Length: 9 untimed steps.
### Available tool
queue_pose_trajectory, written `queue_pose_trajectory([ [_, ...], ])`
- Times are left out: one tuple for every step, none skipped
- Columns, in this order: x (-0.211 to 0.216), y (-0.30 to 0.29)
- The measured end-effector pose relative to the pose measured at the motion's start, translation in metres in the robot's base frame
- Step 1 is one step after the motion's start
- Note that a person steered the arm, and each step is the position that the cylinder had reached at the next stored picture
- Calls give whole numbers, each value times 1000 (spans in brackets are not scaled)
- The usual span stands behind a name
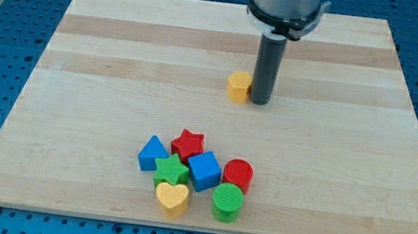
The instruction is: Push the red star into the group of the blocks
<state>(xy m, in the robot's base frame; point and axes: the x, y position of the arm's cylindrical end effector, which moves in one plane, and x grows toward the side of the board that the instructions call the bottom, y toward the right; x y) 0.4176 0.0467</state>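
Camera view: red star (188, 143), five-pointed, lying flat at the top of the cluster near the wooden board's (120, 57) bottom edge, touching blue triangle (153, 154), green star (172, 169) and blue cube (204, 170). Red cylinder (238, 173), green cylinder (227, 201), yellow heart (172, 198) alongside. My tip (260, 102) on the board, just right of yellow hexagon (238, 86). No jaws: plain rod. Bare wood between, left and right.

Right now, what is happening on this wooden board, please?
My tip rests on the wooden board just to the view's right of a lone yellow block, near the board's middle. The red star is far from it, toward the view's bottom, already against the cluster: blue triangle, green star, blue cube, red cylinder, green cylinder, yellow heart.
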Motion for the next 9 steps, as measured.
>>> queue_pose_trajectory([
  [0,-23],
  [-1,-17],
  [49,11],
  [70,-30],
  [72,-77],
  [72,-99],
  [81,-104],
  [83,-104],
  [85,-103],
])
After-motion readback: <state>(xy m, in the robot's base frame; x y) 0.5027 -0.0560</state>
